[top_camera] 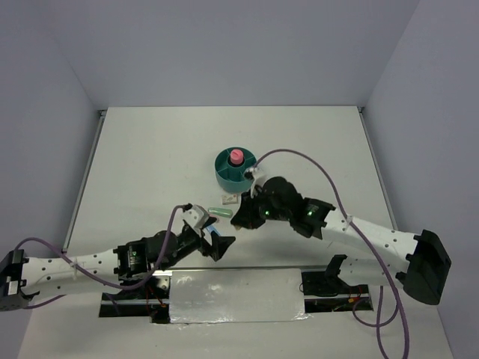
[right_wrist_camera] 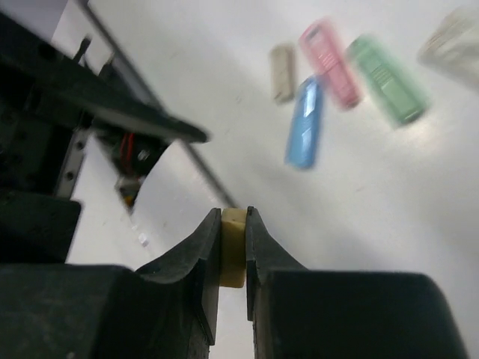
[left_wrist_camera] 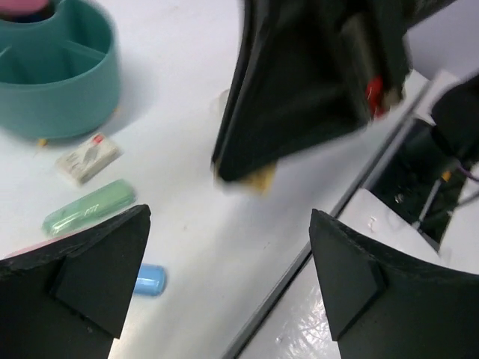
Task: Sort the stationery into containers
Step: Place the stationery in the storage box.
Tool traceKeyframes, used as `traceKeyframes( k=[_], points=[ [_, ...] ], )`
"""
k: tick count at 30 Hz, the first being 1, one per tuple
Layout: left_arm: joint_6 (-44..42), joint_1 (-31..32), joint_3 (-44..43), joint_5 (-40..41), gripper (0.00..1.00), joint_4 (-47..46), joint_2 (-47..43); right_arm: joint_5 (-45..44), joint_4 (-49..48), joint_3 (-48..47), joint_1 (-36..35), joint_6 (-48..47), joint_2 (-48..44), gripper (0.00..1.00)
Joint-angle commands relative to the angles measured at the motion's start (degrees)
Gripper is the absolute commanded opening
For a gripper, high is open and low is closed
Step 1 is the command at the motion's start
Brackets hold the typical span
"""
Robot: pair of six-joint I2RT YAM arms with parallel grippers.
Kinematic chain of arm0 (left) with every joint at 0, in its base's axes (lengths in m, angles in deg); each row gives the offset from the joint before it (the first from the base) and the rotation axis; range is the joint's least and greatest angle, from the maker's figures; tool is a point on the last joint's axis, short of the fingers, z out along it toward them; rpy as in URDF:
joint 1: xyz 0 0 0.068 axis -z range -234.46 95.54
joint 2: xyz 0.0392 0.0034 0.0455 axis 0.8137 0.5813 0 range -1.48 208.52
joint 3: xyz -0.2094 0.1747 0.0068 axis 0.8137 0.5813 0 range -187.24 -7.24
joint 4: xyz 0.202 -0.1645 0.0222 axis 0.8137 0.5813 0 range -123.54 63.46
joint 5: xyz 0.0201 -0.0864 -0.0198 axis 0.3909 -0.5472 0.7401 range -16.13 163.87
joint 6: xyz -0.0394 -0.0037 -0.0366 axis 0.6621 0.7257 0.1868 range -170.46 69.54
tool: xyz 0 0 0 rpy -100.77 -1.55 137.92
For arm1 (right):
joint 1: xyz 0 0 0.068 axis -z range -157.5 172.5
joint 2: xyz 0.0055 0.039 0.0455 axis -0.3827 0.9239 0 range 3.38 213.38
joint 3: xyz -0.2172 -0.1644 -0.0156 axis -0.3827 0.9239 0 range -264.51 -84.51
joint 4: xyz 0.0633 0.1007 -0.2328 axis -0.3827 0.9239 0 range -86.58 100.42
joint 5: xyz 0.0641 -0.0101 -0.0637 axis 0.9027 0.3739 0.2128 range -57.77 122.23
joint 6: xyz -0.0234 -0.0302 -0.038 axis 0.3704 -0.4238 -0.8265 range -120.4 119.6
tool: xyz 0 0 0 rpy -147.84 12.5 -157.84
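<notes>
Centrally, one organiser (top_camera: 224, 178) holds one tube (top_camera: 236, 156) in its cup. One pink capsule (right_wrist_camera: 329, 61), one blue capsule (right_wrist_camera: 304, 131) and one green capsule (right_wrist_camera: 388, 78) lie loose toward the near edge. The right gripper (right_wrist_camera: 233, 217) pinches one eraser (right_wrist_camera: 233, 258); the left gripper (left_wrist_camera: 230, 224) gapes, empty.

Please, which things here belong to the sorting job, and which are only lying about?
Job: teal organiser; pink tube in it; green capsule; blue capsule; pink capsule; white eraser; beige eraser between the right fingers.

Lying about: silver sheet at the near edge; purple cables.
</notes>
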Motion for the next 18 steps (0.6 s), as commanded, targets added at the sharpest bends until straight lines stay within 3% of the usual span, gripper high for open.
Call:
traceKeyframes(
  k=[1, 2, 4, 5, 8, 11, 13, 18],
  points=[
    [9.72, -0.04, -8.13, 13.14, 0.99, 14.7, -0.14, 3.34, 1.48, -5.94, 9.3, -12.03, -1.3, 0.0],
    [15.05, -0.04, -9.91, 19.08, 0.99, 19.66, 0.04, 5.02, 1.49, -6.9, 16.12, -14.41, -1.65, 0.0],
    [21.93, -0.04, -14.9, 24.65, 0.99, 30.82, 0.21, 6.88, 1.66, -8.48, 22.22, -22.11, -1.65, 0.0],
    [28.4, -0.12, -16.5, 26.59, 0.99, 41.32, 0.21, 6.71, 1.58, -10.23, 27.38, -25.04, -1.31, 0.0],
    [32.85, -0.12, -20.73, 28.37, 0.99, 53.16, -0.66, 9.16, -3.51, -12.62, 35.31, -36.82, 2.36, 0.0],
    [31.37, -0.12, -21.61, 26.97, 0.99, 55.22, -3.72, 13.37, -9.05, -16.83, 42.7, -35.88, 11.22, 0.0],
    [29.27, -0.12, -20.21, 25.74, 0.99, 54.35, -7.06, 21.94, -14.57, -20.68, 44.04, -35.88, 16.16, 0.0],
    [25.83, -0.12, -15.82, 23.01, 0.99, 49.77, -12.79, 31.13, -11.35, -33.52, 44.22, -42.46, 32.78, 0.02]
  ],
)
